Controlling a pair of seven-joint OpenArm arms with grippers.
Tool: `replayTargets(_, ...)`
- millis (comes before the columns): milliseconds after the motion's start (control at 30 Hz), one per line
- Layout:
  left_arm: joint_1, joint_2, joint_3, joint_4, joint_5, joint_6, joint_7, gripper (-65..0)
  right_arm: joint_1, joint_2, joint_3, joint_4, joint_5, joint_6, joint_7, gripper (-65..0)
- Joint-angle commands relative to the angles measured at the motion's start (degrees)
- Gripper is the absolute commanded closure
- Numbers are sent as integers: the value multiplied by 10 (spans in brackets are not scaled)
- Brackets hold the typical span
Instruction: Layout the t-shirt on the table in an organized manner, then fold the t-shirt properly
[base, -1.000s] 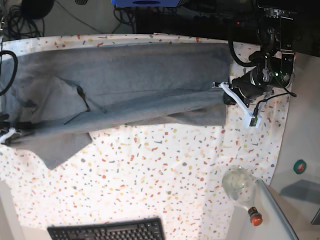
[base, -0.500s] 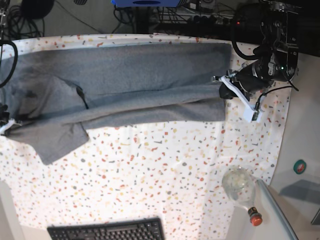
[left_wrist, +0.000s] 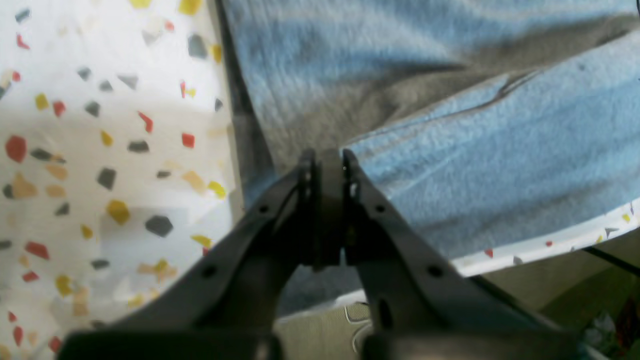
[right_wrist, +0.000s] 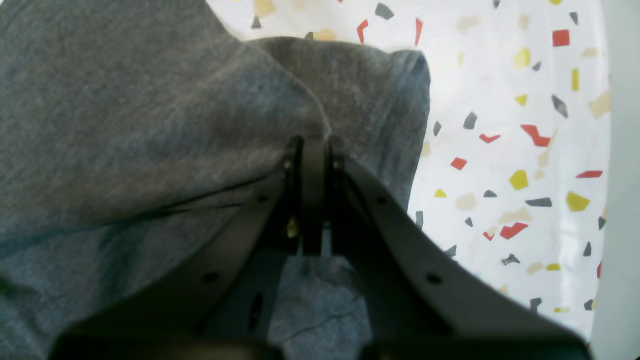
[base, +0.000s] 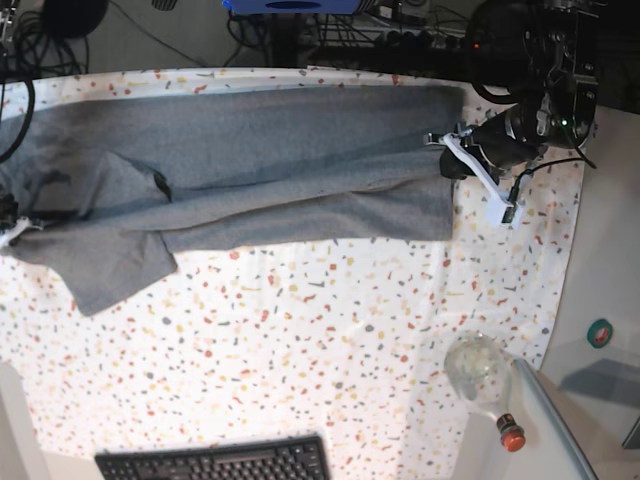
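A: Speckled white cloth covers the table (base: 320, 340), with cables and dark gear along the top edge of the base view. Where's the t-shirt (base: 260, 170)?

B: Stretched in a long grey band across the upper part of the frame, from the left edge to the upper right. It's folded lengthwise, with a sleeve hanging down toward the lower left of the band.

A: And the grippers?

B: The left gripper (base: 447, 166) sits at the band's right end in the base view. In the left wrist view its jaws are pressed together on the fabric's edge (left_wrist: 327, 165), with the speckled cloth to the left of it.

A: The other one?

B: The right gripper (right_wrist: 312, 145) is clamped on a raised ridge of the shirt in its wrist view, near a rounded fabric corner at upper centre. In the base view it's barely visible at the far left edge.

A: Anything else on the surface?

B: A clear bottle with a red cap (base: 485, 385) at lower right, and a black keyboard (base: 215, 460) at the bottom edge, both well apart from the shirt
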Motion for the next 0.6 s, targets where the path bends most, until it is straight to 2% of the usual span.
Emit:
replayTargets(0,0,-8,-2,9,-3,-2,-8,0,10,15,5,8,2,-4,1,0)
replayTargets(567,24,-8,-2,17,-3,-2,-8,0,-10,14,6,12,2,-4,-12,0)
